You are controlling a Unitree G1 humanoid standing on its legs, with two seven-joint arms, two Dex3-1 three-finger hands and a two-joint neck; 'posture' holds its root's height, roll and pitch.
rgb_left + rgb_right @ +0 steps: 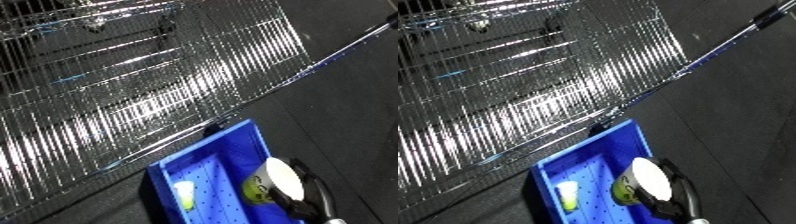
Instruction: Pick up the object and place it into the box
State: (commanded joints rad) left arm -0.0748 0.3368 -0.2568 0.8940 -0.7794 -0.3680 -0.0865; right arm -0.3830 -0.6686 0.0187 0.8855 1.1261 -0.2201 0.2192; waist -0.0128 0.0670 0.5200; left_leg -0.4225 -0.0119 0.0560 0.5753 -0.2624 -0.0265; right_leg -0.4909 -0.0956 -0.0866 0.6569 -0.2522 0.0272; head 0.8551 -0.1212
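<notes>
Fingers: the black fingers (306, 186) of the right hand (313, 199) curl round the side of a cup, gripping it; the thumb's place is not clear.
Cup: a pale cup (274, 184) with a green and dark print on its wall, lying tilted on its side in the hand, its white round end facing the camera.
Cup position: it hangs over the right part of the bin, above the bin's floor; whether it touches the floor cannot be told.
Bin: a blue bin (233, 142) with a dotted floor, sitting on a dark floor (338, 115), seen at a slant.
Inside the bin: a second small cup (185, 194), pale with a yellow-green lower part, stands near the left wall, apart from the held one.
Behind the bin: a wire mesh cart (151, 85) with shiny bars fills the upper left, its edge just beside the bin's far corner.
Left hand: not visible in either view.
</notes>
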